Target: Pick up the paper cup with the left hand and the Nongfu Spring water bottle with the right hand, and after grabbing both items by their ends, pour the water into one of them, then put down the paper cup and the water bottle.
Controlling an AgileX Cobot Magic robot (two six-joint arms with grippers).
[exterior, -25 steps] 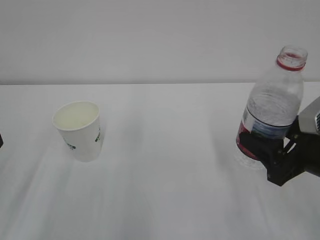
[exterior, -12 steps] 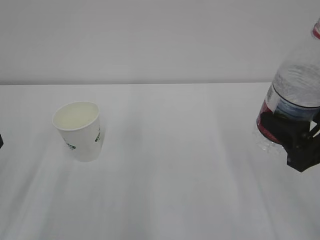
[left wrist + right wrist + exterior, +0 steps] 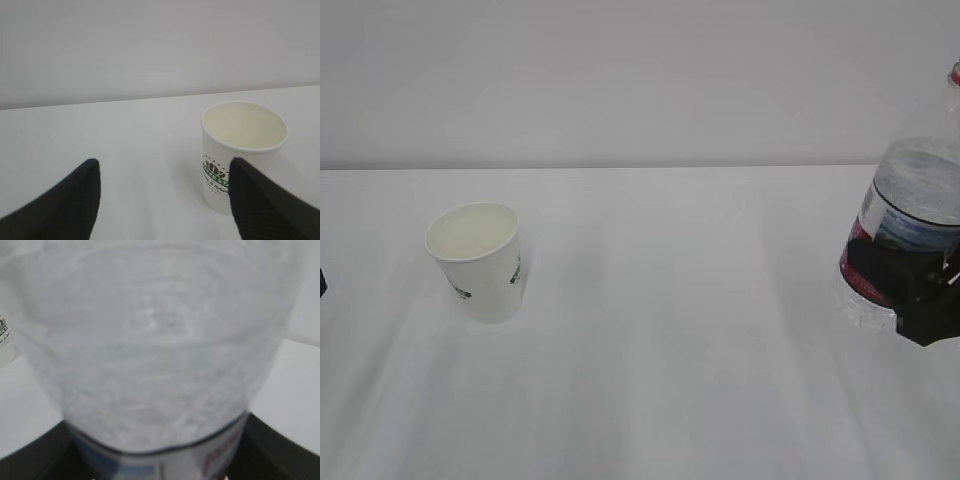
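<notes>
Two items on white table: bottle at far right edge, lifted and leaning, right gripper clamped round its labelled lower body; cup upright at left, well apart. Left gripper spread wide, empty, right finger well short of cup wall, cup ahead of jaws and to the right. Risks: closing off-centre could knock or crush thin cup; uncapped, leaning bottle could spill water before reaching cup.

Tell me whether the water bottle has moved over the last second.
Yes. The water bottle, held in the right end effector, has shifted right toward the frame edge, farther from the stationary paper cup.
</notes>
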